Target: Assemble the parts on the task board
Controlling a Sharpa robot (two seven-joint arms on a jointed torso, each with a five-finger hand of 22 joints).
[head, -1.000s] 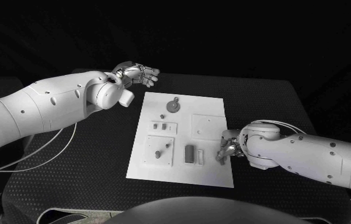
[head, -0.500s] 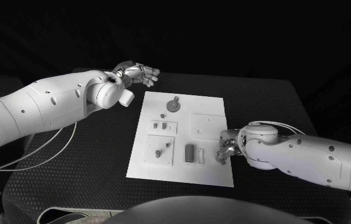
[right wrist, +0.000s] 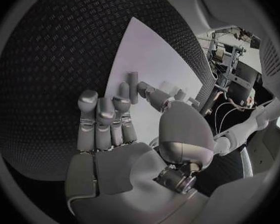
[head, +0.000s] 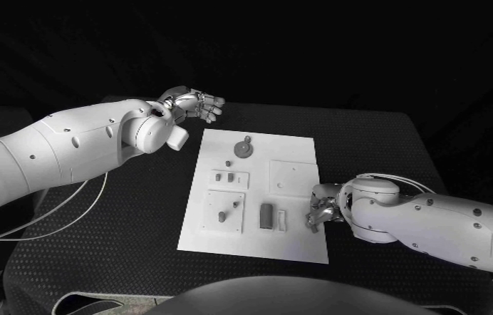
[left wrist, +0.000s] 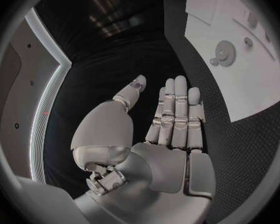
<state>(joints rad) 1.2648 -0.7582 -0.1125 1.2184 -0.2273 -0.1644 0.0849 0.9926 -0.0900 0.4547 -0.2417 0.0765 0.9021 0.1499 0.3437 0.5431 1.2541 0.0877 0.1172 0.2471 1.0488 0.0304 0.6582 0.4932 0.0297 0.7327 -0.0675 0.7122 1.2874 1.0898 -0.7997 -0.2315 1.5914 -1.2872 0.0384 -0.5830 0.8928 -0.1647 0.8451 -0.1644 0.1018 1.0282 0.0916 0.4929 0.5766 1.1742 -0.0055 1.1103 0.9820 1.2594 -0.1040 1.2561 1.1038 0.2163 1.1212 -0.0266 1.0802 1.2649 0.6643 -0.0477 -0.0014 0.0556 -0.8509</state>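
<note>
The white task board (head: 257,187) is seen lying in the middle of the black table (head: 123,222), its long sides running away from the robot. Several small grey parts are set on it: a round disc-shaped part (head: 244,148) near the far end, a small raised plate with two short pegs (head: 230,179) below it, a larger square plate carrying a peg (head: 223,212) on the near left, an upright dark block (head: 266,216) just beside a narrow white strip (head: 281,221) near the board's near middle, and a plain square plate (head: 293,174) on the right side. The left hand (head: 195,104) is held in the air beyond the board's far left corner, well apart from the parts; in the left wrist view this hand (left wrist: 171,119) is shown released, with its fingers straight and side by side, the thumb set apart, and nothing in it. The round disc (left wrist: 224,52) is visible on the board in that same view. The right hand (head: 320,212) is placed at the board's right edge, near its near end, with fingers lowered toward the board surface. In the right wrist view the right hand (right wrist: 115,129) is shown with fingers extended over the board; a small cylindrical part (right wrist: 133,87) stands just by the fingertips, but whether it is grasped cannot be told.
</note>
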